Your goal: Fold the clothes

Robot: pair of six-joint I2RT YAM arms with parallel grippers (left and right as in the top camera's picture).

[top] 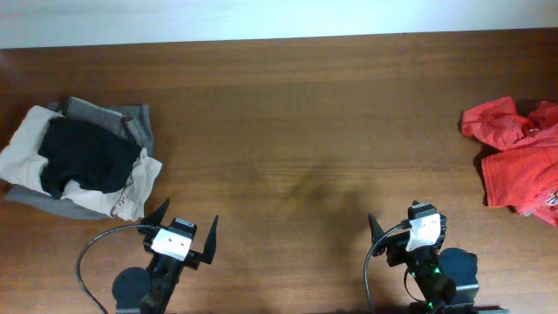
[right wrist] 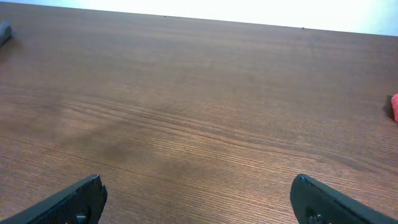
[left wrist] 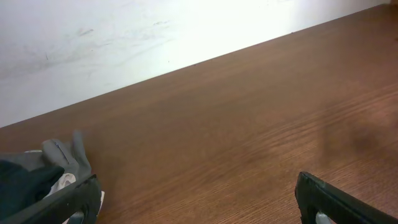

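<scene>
The clothes (top: 83, 157), a crumpled black T-shirt, lie on top of a pile at the table's left side. In the left wrist view the clothes (left wrist: 22, 180) show as a dark patch at the lower left edge. My left gripper (top: 187, 220) is near the front edge, just right of and in front of the pile, open with nothing between its fingers (left wrist: 68, 202). My right gripper (top: 405, 228) is at the front right, far from the clothes. It is open over bare wood, as the right wrist view shows at its fingers (right wrist: 329, 202).
Under the black shirt lie a beige garment (top: 26, 144) and a grey garment (top: 122, 118). A bright red garment (top: 519, 161) is bunched at the table's right edge, and a sliver of the red garment (right wrist: 394, 107) shows in the right wrist view. A pale wall runs behind the table's back edge (left wrist: 186, 65).
</scene>
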